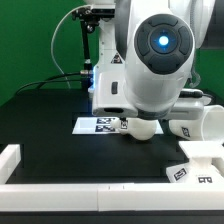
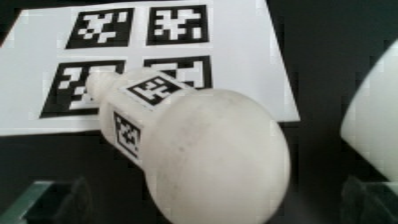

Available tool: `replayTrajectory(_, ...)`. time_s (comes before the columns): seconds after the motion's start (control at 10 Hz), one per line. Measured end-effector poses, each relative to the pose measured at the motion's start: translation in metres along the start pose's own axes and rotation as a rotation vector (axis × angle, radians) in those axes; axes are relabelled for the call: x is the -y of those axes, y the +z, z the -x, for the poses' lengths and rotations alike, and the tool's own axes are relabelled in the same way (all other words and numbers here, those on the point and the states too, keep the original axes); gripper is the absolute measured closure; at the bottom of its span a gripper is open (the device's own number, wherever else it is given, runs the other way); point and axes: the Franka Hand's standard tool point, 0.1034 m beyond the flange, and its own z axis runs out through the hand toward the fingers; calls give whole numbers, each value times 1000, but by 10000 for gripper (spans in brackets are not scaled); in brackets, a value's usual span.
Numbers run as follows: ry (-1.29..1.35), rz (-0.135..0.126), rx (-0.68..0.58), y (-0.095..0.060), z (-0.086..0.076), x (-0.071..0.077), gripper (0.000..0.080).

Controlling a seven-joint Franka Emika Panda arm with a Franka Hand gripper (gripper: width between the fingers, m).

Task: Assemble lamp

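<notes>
The bulb [image 2: 205,140] lies on its side on the black table, its tagged neck over the edge of the marker board [image 2: 54,95] and its round head between my fingers. My gripper [image 2: 214,200] is open, with one dark finger [image 2: 57,198] on each side of the head and a gap on both sides. In the exterior view the bulb [image 1: 141,127] shows just below the arm, whose body hides most of the gripper. The shade [image 1: 198,120] lies on its side at the exterior view's right, and its edge also shows in the wrist view [image 2: 381,100]. The flared base [image 1: 196,158] lies at the front right.
The marker board [image 1: 98,125] lies flat beside the bulb. A low white rail [image 1: 60,192] runs along the front of the table and up the exterior view's left side. Cables and a black stand [image 1: 88,50] rise at the back.
</notes>
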Motion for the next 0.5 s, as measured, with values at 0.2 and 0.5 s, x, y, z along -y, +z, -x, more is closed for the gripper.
replayTrajectory(0.2,7,-3,2,1,-1,-3,101)
replayTrajectory(0.5,6,-2,1,2,-1,-2,101)
